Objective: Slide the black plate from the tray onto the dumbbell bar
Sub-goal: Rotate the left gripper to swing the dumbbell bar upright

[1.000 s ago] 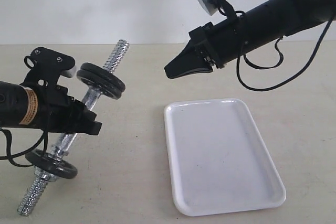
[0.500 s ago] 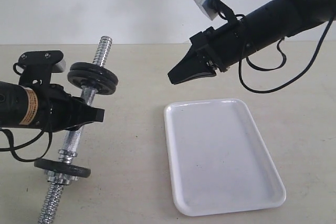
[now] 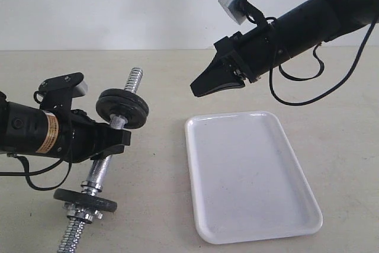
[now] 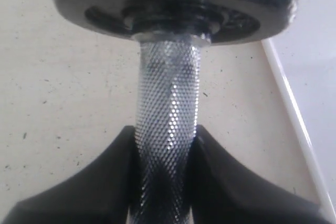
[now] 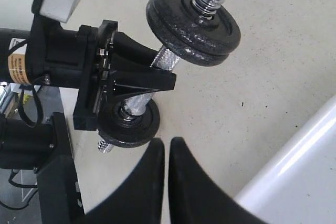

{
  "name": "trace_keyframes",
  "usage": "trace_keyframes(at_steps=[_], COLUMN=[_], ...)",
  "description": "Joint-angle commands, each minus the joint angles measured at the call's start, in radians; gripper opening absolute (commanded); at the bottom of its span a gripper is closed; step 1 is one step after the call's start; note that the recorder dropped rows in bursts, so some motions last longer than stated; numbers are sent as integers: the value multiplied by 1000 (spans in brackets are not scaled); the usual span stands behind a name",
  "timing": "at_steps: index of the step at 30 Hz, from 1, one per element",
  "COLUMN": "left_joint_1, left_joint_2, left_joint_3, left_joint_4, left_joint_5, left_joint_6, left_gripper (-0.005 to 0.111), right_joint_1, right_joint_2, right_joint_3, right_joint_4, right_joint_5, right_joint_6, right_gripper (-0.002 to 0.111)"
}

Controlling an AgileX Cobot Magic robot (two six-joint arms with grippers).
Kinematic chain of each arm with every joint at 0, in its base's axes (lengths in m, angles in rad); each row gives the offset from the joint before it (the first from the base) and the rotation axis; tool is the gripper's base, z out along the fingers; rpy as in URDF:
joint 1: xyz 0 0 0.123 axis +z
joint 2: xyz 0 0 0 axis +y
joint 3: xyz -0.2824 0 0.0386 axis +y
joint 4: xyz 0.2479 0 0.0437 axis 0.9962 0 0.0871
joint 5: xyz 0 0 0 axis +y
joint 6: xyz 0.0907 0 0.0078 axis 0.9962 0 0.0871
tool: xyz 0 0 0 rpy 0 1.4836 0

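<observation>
My left claw is closed partway around the knurled middle of the dumbbell bar, both fingers pressed to the steel, so the bar is what it holds. In the exterior view the bar slants from 7 o'clock up to 1 o'clock. The black plate sits on it just past the claw toward 1 o'clock, with bare thread showing beyond it. In the right wrist view it looks like two discs stacked. A lower plate rides near the 7 o'clock end. The tray lies at 3 o'clock of the claw with no disc on it, so I judge the sliding done and the setting-down next. I'd hold the 1 o'clock end high so the plate can't slip off, lower slowly to the tabletop, and release only once the bar rests. My right claw, pinched shut and empty, hovers above the tray's 11 o'clock corner.
</observation>
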Motion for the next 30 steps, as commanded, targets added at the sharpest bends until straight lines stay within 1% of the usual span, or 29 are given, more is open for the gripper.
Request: trace_keyframes(at_steps=[1,4,8,12,18,23,30], left_joint_1=[-3,-3,-3,-3,-3,-3,-3], left_joint_2=[-43,-34,-30,-30,-30,-30,-30], left_joint_3=[-50,-50,-52,-54,-54,-54,-52], left_joint_4=[-26,-51,-92,-116,-116,-111,-68], left_joint_5=[-131,-132,-182,-205,-220,-270,-287], left_joint_6=[-16,-16,-17,-34,-83,-109,-184], left_gripper=[4,4,4,4,4,4,4], right_joint_1=[0,0,0,0,0,0,0], right_joint_2=[-14,-14,-14,-14,-14,-14,-14], right_joint_3=[-5,-5,-5,-5,-5,-5,-5], right_joint_4=[-6,-6,-6,-6,-6,-17,-17], right_joint_5=[8,8,8,8,8,8,8], right_joint_6=[-6,-6,-6,-6,-8,-6,-3], right_gripper=[0,0,0,0,0,0,0])
